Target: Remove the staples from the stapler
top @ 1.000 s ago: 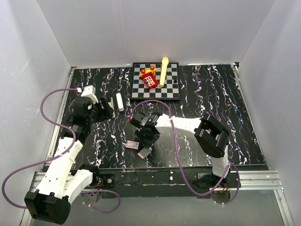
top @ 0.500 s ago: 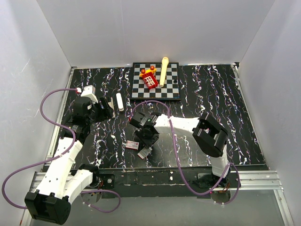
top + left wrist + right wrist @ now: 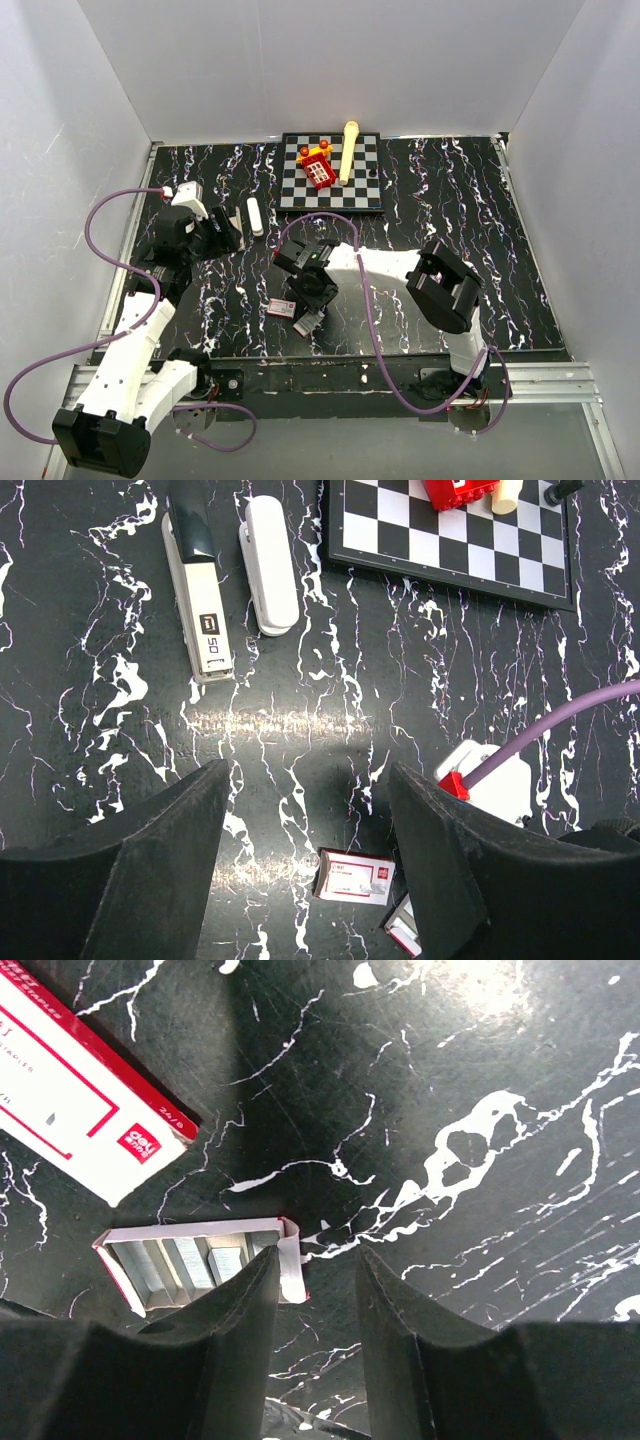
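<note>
Probably stiff, slick and light, the stapler (image 3: 200, 600) toward the worktop (image 3: 330, 690) far-left corner wants pinching across its narrow sides; left gripper (image 3: 308, 776) gapes wide, right gripper (image 3: 318, 1260) narrower, both empty.

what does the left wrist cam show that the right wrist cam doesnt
Only the left wrist view shows the slim silvery-grey and black stapler lying flat, a white oblong plastic piece beside it, the black-and-white checkered board and a purple cable.

Only the right wrist view looks into the small open red-edged cardboard tray, which holds silvery staple strips.

Both show the flat red-and-white box and the black marbled table.
</note>
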Controlling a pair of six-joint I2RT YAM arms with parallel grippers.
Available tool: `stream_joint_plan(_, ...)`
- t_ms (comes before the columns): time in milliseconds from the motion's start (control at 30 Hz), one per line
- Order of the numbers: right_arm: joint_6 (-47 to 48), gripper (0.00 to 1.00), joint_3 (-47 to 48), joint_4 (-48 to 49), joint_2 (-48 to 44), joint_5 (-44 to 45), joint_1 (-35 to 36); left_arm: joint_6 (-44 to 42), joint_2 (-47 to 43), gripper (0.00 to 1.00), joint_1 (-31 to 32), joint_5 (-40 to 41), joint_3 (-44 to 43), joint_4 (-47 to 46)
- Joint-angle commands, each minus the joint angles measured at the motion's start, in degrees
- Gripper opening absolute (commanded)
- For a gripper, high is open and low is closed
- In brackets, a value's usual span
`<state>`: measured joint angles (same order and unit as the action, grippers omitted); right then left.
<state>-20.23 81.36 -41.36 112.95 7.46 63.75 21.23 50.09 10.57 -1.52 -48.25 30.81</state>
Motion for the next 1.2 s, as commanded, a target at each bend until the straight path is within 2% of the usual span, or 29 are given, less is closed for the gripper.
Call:
stream_joint_plan(0, -1.48, 0.43, 2.57, -2.4, 0.43, 4.92, 0.77, -0.23, -1.13, 0.65, -0.46, -0.59, 0.44, -1.1)
stream_joint_plan(233, -1.66, 0.43, 2.92, -2.76, 0.43, 6.69, 1.29, -0.23, -1.13, 0.65, -0.46, -0.77, 0.35, -1.19)
stream_joint_plan(567, -1.48, 0.43, 1.87, -0.74, -2.46, 0.98, 1.56, -0.14, -0.96, 0.65, -0.55, -0.85, 0.35, -1.19)
stream_joint_plan(1167, -1.66, 0.43, 3.19, -1.62, -3.88, 0.45, 1.56, -0.23, -1.83, 0.65, -0.55, -0.94, 0.53, -1.28)
